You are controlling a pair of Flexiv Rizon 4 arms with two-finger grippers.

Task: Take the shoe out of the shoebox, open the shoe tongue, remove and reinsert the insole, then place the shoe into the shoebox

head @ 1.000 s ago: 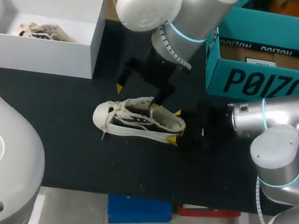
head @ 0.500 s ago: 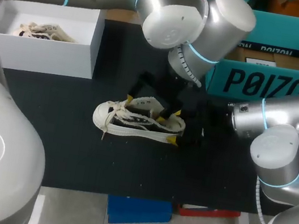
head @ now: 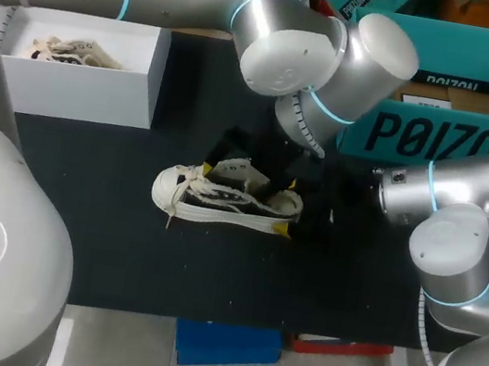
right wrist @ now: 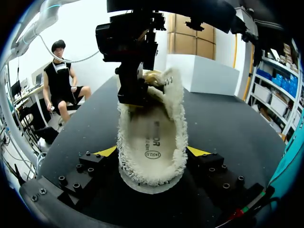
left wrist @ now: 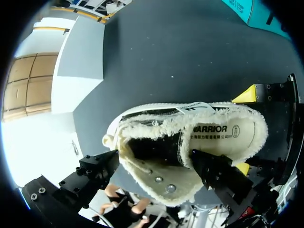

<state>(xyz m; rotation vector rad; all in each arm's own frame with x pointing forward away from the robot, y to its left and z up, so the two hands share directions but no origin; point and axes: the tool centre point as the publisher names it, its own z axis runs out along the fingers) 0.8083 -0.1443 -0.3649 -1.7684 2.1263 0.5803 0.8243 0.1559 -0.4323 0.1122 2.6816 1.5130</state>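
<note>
The shoe point(head: 223, 200) stands upright on the black tabletop point(head: 121, 247), toe toward the white box point(head: 83, 81) and heel toward the teal shoebox point(head: 441, 131), outside both. The right claw point(right wrist: 152, 151) grasps the shoe at the heel, one yellow tip against each side of the collar. The left claw point(left wrist: 154, 164) is released, its fingers spread wide over the throat: one finger sits inside the opening above the insole point(left wrist: 223, 130), the other just outside the laced front. The step in hand appears to be spreading the throat to reach the insole. Hold the heel clamp firm so the shoe cannot slide or roll. Press the tongue and eyelet flap outward before going deeper. Then slide the inner finger flat along the footbed toward an insole edge and pinch there, not on the lining. The fleece lining point(left wrist: 190, 121) is thick, shaggy and cream-coloured. It will likely compress, snag a fingertip and hide the insole's edge. The insole looks smooth, flat and flexible, so expect it to bend on lifting. The upper is soft fabric with metal eyelets point(left wrist: 168, 188) and loose laces point(head: 183, 187). The rubber toe cap point(head: 164, 188) is rounded and stiffer.
</note>
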